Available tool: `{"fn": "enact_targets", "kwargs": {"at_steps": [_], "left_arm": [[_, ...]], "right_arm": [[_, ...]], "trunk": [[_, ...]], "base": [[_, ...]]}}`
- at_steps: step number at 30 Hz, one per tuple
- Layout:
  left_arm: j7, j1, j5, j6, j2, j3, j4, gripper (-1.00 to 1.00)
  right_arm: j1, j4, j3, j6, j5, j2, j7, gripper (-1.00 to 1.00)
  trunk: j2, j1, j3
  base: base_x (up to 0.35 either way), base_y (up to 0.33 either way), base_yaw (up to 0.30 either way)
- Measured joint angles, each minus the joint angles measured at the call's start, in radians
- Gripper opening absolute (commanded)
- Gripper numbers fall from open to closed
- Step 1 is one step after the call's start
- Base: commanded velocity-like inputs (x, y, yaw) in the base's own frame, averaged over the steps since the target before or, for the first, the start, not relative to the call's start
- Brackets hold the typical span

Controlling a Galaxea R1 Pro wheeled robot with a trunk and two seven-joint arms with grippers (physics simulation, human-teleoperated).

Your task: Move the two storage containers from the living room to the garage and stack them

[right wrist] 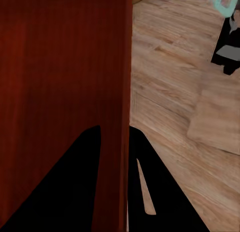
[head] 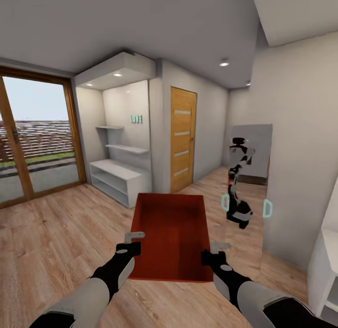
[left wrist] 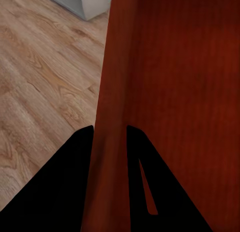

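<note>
- The red bin (head: 171,236) is held in the air over the wood floor (head: 56,238), straight ahead of the robot, its open top facing up and its long side running away from the robot.
- The left gripper (head: 134,241) is clamped on the bin's left wall near the corner closest to the robot; in the left wrist view its two dark fingers (left wrist: 65,182) sit one on each side of that thin wall (left wrist: 107,142).
- The right gripper (head: 213,252) is clamped on the bin's right wall, also near the close end; the right wrist view shows its fingers (right wrist: 75,187) pinching the wall (right wrist: 115,132) between them.
- Both forearms reach forward to the bin from the robot, one on each side of it.
- Past the bin's far end stands a wooden door (head: 182,139), closed.
- Left of the bin, farther off, is a white shelf unit (head: 119,175) set in an alcove, and beyond that a wood-framed glass door (head: 35,140).
- Right of the bin, a mirror (head: 246,177) leans on the wall and shows the robot's reflection.
- Only one bin can be seen.
</note>
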Motion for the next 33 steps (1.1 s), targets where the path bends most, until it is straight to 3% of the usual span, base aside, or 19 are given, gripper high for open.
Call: {"fn": "enact_targets", "kwargs": {"at_steps": [14,33], "left_arm": [[0.0,0.0,0.001,0.0,0.0,-0.002,0.0,-1.0],[0.0,0.0,0.003,0.0,0.001,-0.003,0.0,-1.0]], "right_arm": [[0.0,0.0,-0.001,0.0,0.001,0.0,0.0,-1.0],[0.0,-0.001,-0.001,0.0,0.001,0.001,-0.001,-1.0]], "trunk": [[0.0,0.0,-0.006],[0.0,0.0,-0.006]], "base": [[0.322,0.0,0.259],[0.322,0.0,0.012]]}}
